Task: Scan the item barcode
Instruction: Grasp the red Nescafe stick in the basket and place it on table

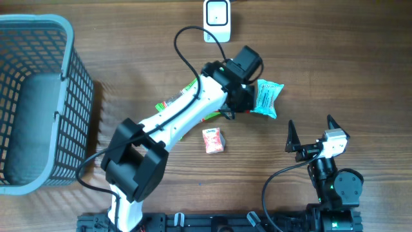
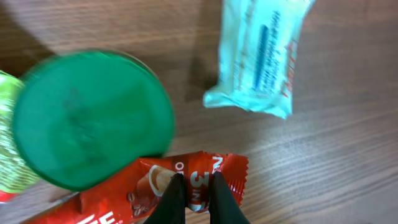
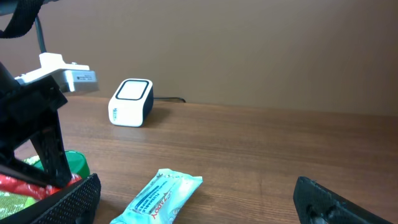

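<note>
- The left tool is clenched: its two dark fingers stand almost together, and their tips nip the edge of a red sachet.
- The red sachet is held above the table, with white lettering facing up. It hangs near the middle of the table, under the head of the left arm.
- Just beside the sachet, on its far left side, stands a round container with a green lid. The lid's edge overlaps the sachet in the left wrist view, and I cannot tell whether they touch.
- A light green pack shows at the left edge of that view, beside the container.
- A teal wrapper lies just right of the left tool, apart from the sachet. A dark blue stripe and red print run along its length.
- A smaller red packet lies alone on the near side of the arm.
- The right tool is released, with its fingers spread wide and nothing between them. It hangs over bare table at the near right, well apart from the items.
- The white scanner stands at the far edge, beyond the left tool, with its cable trailing off. The sachet is well apart from it.
- A grey-blue basket occupies the far left of the table.
</note>
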`<action>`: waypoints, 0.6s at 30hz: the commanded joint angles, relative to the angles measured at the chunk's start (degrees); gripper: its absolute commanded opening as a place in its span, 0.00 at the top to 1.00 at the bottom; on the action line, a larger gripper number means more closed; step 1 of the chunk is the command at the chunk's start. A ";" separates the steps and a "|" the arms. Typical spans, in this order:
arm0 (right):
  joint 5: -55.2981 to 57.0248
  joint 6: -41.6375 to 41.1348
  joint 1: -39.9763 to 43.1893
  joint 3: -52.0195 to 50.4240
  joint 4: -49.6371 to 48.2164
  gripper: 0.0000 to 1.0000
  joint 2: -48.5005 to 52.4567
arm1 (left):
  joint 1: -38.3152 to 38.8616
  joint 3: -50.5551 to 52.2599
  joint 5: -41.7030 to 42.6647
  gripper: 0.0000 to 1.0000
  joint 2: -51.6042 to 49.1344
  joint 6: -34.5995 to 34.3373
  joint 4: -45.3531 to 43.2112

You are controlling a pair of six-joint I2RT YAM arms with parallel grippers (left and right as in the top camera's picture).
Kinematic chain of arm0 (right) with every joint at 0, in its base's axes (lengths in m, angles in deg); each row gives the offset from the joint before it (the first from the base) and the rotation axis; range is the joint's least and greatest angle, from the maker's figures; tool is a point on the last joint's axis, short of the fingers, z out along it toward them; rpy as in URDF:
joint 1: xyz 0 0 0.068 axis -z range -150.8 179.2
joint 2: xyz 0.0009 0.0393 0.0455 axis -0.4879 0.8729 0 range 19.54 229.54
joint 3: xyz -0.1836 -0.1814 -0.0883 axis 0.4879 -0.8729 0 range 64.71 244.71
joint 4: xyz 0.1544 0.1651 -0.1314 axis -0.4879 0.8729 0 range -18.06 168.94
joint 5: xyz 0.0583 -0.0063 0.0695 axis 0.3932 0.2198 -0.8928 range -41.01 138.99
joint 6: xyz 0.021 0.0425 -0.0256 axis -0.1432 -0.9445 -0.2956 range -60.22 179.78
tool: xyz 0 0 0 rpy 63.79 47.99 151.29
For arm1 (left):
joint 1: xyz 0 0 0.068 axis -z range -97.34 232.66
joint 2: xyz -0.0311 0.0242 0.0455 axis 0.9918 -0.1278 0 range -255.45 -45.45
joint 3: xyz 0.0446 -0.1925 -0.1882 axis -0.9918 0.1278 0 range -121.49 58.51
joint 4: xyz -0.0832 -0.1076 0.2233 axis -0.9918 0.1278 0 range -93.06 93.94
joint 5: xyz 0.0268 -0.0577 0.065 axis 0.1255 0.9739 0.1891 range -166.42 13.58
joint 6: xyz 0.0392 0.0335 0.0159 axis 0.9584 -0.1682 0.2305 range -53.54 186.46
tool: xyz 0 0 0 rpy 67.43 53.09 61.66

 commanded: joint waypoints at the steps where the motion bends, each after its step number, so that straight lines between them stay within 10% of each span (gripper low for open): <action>1: 0.37 0.13 -0.02 -0.04 -0.20 0.00 -0.35 | 3.23 -0.11 -1.95 0.96 0.00 -0.59 0.13; 8: 0.37 0.13 -0.02 -0.04 -0.20 0.00 -0.35 | 7.69 -0.11 -9.46 0.93 -0.02 -1.86 0.94; 12: 0.37 0.13 -0.02 -0.04 -0.20 0.00 -0.35 | 7.61 -0.13 -8.98 0.18 1.11 -1.86 1.03; 18: 0.37 0.13 -0.02 -0.04 -0.20 0.00 -0.35 | 6.67 -0.28 -10.32 0.12 8.55 -1.86 1.03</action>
